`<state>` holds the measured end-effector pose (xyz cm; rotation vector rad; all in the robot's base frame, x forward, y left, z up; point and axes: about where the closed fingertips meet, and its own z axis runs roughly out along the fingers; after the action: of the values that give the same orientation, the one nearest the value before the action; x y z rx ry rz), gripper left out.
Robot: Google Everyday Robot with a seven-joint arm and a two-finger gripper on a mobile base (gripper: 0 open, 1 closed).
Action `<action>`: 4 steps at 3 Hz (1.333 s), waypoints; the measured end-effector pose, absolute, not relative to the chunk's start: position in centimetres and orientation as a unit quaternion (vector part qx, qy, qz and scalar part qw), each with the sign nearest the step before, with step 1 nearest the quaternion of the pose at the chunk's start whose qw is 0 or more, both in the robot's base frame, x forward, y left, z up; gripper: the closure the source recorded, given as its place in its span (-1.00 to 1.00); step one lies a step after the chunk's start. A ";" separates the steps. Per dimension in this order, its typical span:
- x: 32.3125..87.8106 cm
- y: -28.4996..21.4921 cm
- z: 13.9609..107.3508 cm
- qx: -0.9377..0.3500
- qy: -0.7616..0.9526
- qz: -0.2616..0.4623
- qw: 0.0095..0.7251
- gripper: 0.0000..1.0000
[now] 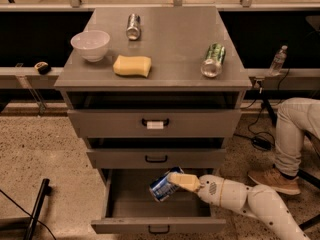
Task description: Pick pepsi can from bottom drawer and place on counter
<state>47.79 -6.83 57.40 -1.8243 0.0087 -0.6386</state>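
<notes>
The pepsi can [161, 188] is dark blue with a silver end, tilted on its side. My gripper [176, 180] is shut on it, with pale yellow fingers [184, 182] across its top, holding it above the floor of the open bottom drawer [158, 226]. My white arm comes in from the lower right. The counter [170, 34] is the grey cabinet top, well above the gripper.
On the counter lie a white bowl [90, 45], a yellow sponge [132, 65], a plain silver can [133, 26] and a green-patterned can [212, 60]. The middle drawer [156, 158] and top drawer [155, 123] stick out slightly above the gripper. A person's leg and shoe [272, 180] are at right.
</notes>
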 end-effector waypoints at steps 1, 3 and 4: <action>47.8 -6.8 57.4 -0.777 0.004 -0.272 0.568 1.00; 49.6 -10.4 65.4 -0.728 -0.003 -0.346 0.592 1.00; 50.0 -12.5 71.5 -0.712 -0.020 -0.386 0.586 1.00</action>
<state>50.03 -12.55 71.46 -1.6607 -0.0463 -0.9005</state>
